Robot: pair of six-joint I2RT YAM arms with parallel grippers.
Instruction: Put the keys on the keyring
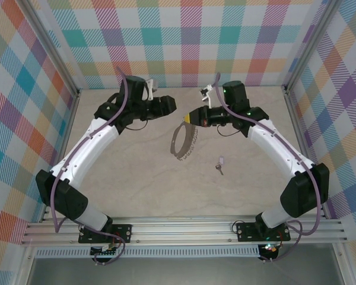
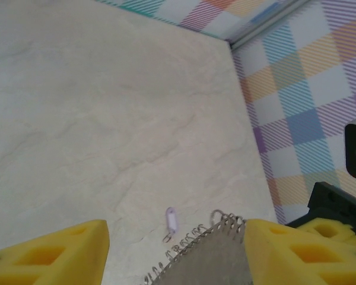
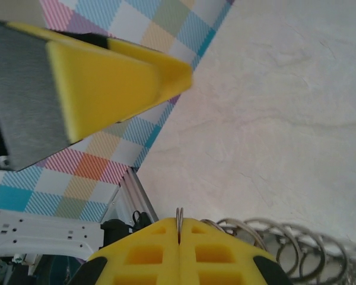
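The keyring [image 1: 183, 141] is a large dark loop edged with small silvery rings, hanging tilted over the middle of the table. My right gripper [image 1: 190, 118] is shut on its top edge; in the right wrist view the yellow fingers [image 3: 225, 249] pinch a thin metal ring [image 3: 179, 218]. My left gripper [image 1: 169, 107] is just left of it, open. In the left wrist view the keyring's grey band [image 2: 207, 261] lies between the yellow fingers [image 2: 47, 255], close against the right one. The tiny pale-lilac key [image 1: 221, 163] lies on the table, also seen as the key [image 2: 171, 219] beyond the ring.
Checked walls enclose the beige table [image 1: 136, 172] at the back and on both sides. A metal corner post [image 2: 273, 24] stands at the back right. Open tabletop lies in front of the key toward the arm bases [image 1: 184, 231].
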